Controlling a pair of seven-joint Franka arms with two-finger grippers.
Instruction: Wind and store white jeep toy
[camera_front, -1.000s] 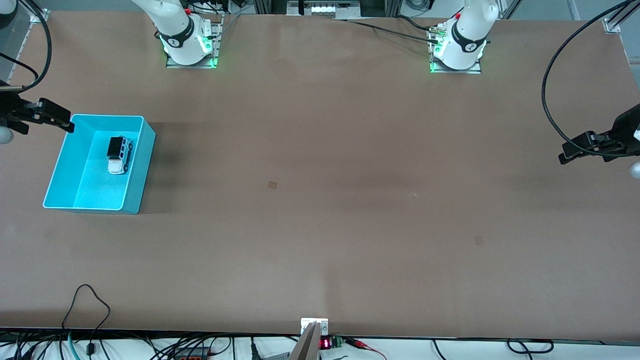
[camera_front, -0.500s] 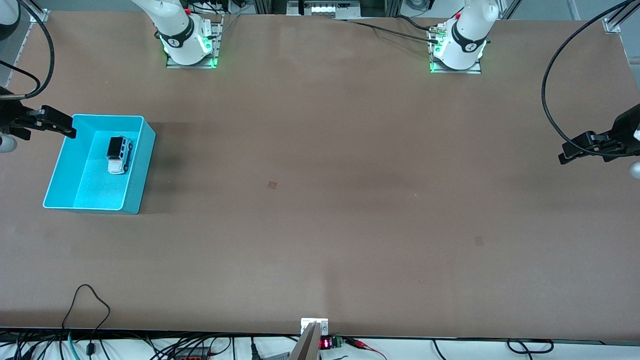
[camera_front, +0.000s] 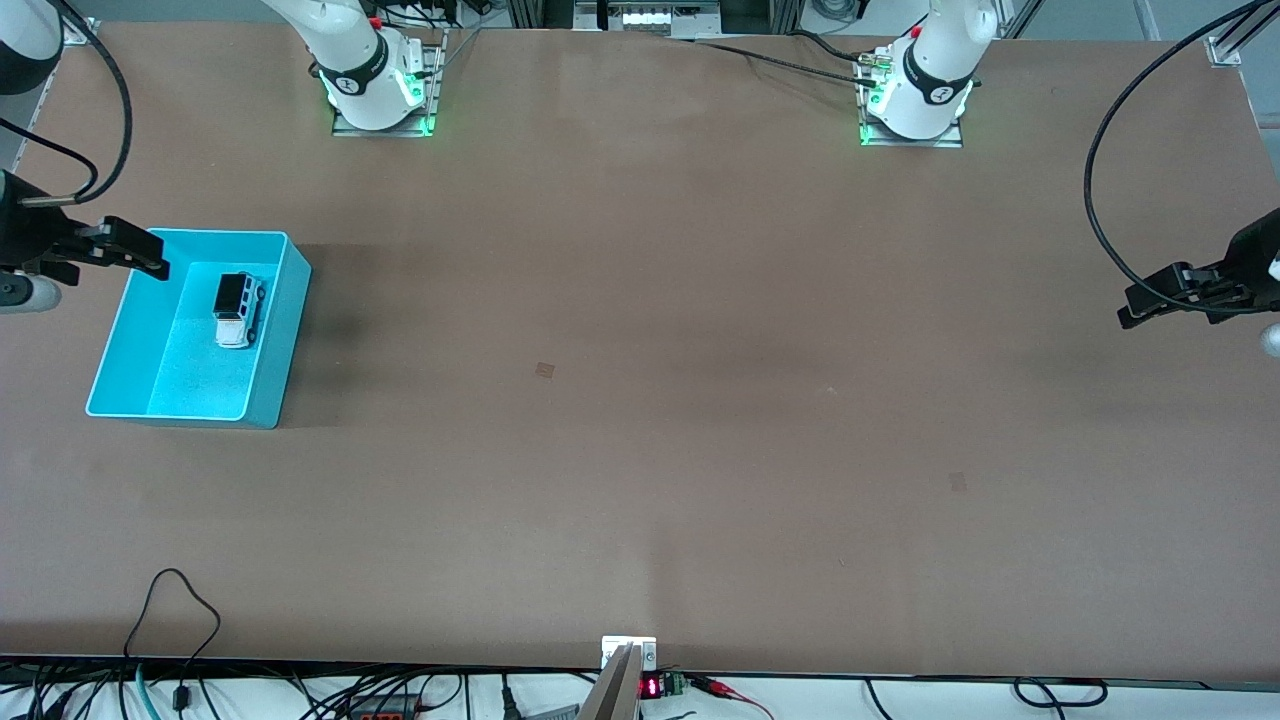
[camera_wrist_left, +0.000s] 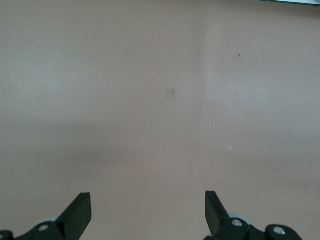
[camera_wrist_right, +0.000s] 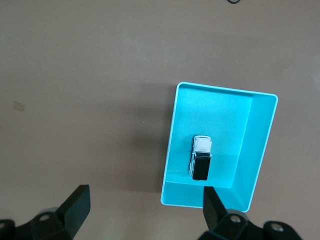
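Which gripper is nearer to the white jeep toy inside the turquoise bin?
The right gripper. It hangs open over the bin's corner, close to the white jeep toy. The left gripper waits open over bare table at the left arm's end, much farther off.

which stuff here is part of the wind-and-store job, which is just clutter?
Job: white jeep toy, lying in the turquoise bin; right gripper, open over the bin's edge.
Not involved: left gripper, open, waiting at its end of the table.
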